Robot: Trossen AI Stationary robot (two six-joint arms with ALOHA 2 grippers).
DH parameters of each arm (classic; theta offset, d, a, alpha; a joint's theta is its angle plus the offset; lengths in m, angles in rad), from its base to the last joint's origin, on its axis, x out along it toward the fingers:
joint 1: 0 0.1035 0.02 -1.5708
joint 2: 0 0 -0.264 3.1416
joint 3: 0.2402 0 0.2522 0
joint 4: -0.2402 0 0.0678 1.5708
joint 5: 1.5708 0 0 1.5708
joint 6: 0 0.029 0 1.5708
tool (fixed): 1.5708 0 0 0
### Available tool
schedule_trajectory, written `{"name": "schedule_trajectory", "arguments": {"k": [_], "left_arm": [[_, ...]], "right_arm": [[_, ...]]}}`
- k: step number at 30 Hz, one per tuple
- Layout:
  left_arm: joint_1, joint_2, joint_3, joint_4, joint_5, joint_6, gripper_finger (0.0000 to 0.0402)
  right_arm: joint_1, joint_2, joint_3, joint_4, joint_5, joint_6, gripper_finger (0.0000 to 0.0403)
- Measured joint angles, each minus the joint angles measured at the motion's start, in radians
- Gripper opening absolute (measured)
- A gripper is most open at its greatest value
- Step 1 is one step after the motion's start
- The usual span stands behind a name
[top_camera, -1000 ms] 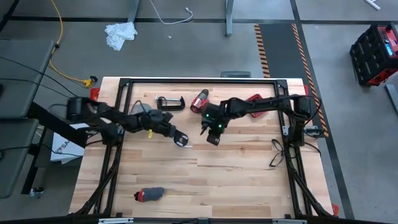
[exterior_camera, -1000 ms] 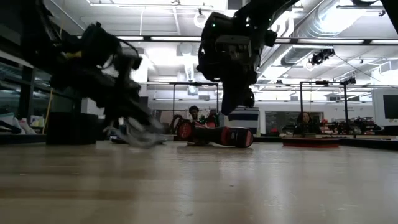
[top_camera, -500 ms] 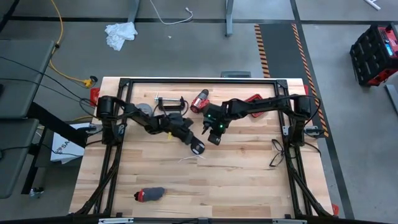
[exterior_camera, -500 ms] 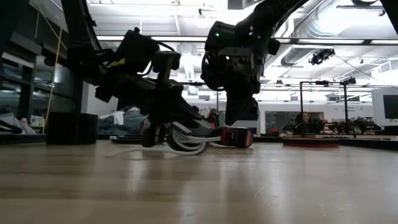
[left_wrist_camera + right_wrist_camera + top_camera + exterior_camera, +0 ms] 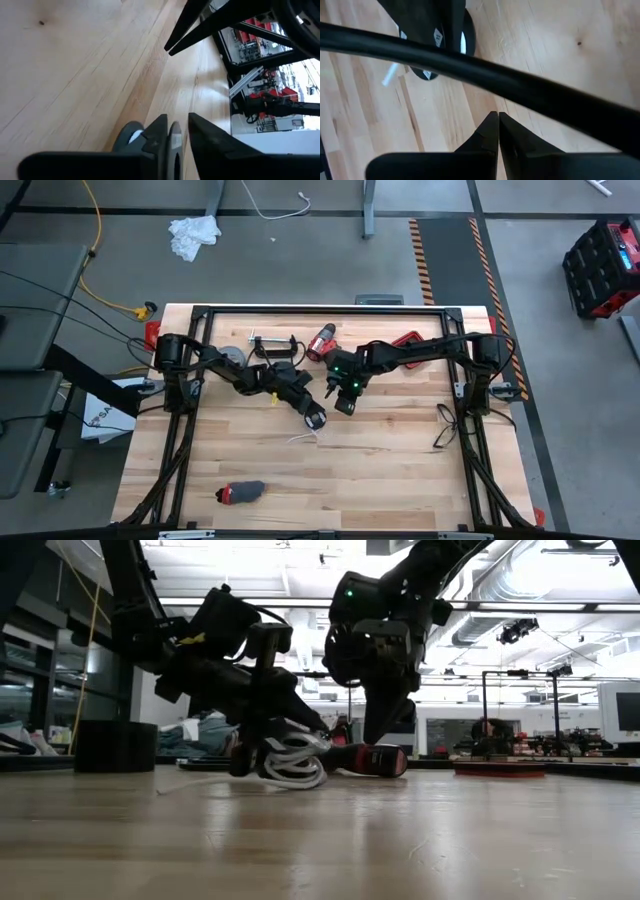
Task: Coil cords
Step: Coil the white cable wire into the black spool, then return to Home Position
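The thin white cable (image 5: 293, 768) lies in loose loops on the table's middle, and its free end (image 5: 299, 438) trails toward the left. Its small black disc with a pale centre (image 5: 315, 419) sits in my left gripper (image 5: 311, 416), which is low over the table and shut on it; it also shows in the left wrist view (image 5: 176, 146). My right gripper (image 5: 346, 407) hangs shut and empty just right of the disc, above the table (image 5: 380, 730). My left gripper pinches the disc by its flat faces (image 5: 174, 150) between its two fingers (image 5: 159, 134), the disc tilted face up. The fingers slant down from the table's far left. The cable loops (image 5: 300, 775) hang slack below the gripper and rest on the table.
A red and black drill (image 5: 320, 342), a black clamp (image 5: 270, 343) and a red tool (image 5: 410, 340) lie along the far side. A small red and grey object (image 5: 240, 493) lies near the front left. Black glasses (image 5: 445, 427) lie by the right edge.
My left gripper has swung toward the table's right and a little toward the near edge, carrying the disc to beside my right gripper. The white cable has come along and gathered into loops under it.
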Motion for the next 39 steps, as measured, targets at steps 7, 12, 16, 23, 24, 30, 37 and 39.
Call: {"name": "schedule_trajectory", "arguments": {"k": [7, 12, 16, 23, 24, 30, 37, 39], "left_arm": [[0.009, -0.004, -0.003, -0.004, -0.015, 0.015, 0.0127], [0.031, -0.008, -0.004, -0.011, -0.013, 0.019, 0.0155], [0.058, -0.008, -0.004, -0.014, 0.016, 0.032, 0.0165], [0.129, -0.011, -0.005, -0.019, 0.136, 0.045, 0.0168], [0.140, -0.013, -0.005, -0.024, 0.166, 0.045, 0.0168], [0.193, -0.061, -0.010, -0.061, 0.294, 0.055, 0.0168], [0.281, -0.275, -0.036, -0.256, 0.275, 0.173, 0.0160], [0.316, -0.380, -0.068, -0.325, 0.247, 0.200, 0.0156]], "right_arm": [[0.000, 0.000, 0.000, -0.006, 0.006, 0.000, 0.0054], [0.000, 0.000, 0.000, -0.018, 0.043, -0.003, 0.0078], [-0.001, 0.000, 0.000, -0.034, 0.058, -0.003, 0.0080], [-0.009, 0.000, 0.000, -0.068, 0.089, -0.027, 0.0080], [-0.009, 0.000, 0.000, -0.083, 0.104, -0.036, 0.0080], [-0.014, 0.000, 0.000, -0.170, 0.138, -0.091, 0.0080], [-0.035, -0.064, 0.000, -0.196, 0.210, -0.114, 0.0080], [-0.046, -0.121, 0.000, -0.199, 0.278, -0.115, 0.0080]]}}
